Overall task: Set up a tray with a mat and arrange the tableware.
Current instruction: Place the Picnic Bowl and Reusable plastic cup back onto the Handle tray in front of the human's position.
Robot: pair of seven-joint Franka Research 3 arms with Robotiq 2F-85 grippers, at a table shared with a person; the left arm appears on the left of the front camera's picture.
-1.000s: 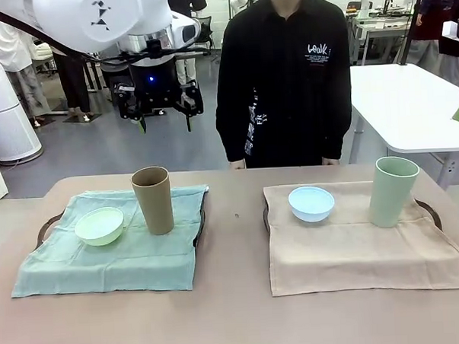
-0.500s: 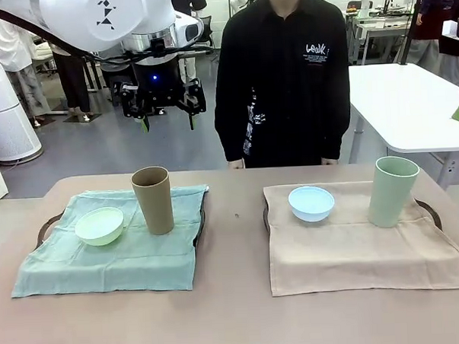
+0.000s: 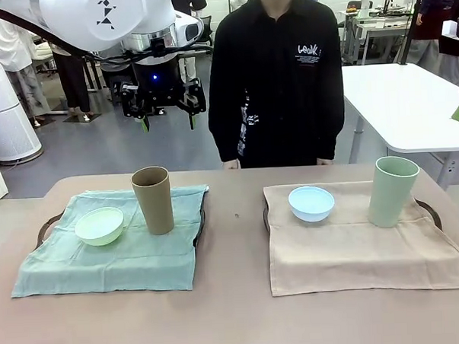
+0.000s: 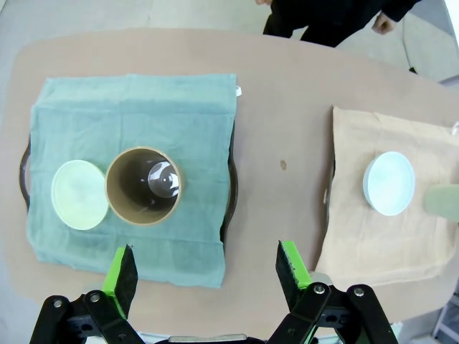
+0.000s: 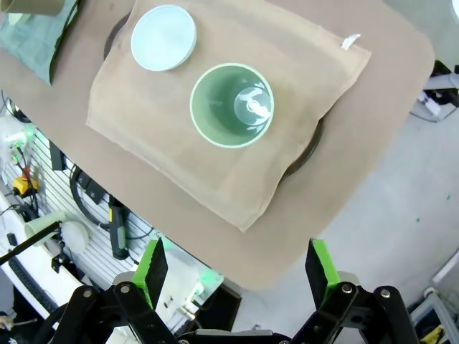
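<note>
Each mat covers its tray: the tan-brown cup (image 3: 152, 200) and pale green bowl (image 3: 99, 226) stand on the left green mat (image 3: 104, 261), the pale green cup (image 3: 393, 191) and light blue bowl (image 3: 312, 203) on the right beige mat (image 3: 362, 250). Both settings look arranged, so we hold our left gripper (image 3: 166, 117) and right gripper (image 5: 237, 276) high above them, jaws wide, empty.

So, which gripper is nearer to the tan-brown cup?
Left. The left gripper hangs open high above the tan-brown cup. The right gripper hangs open above the pale green cup, across the table.
</note>
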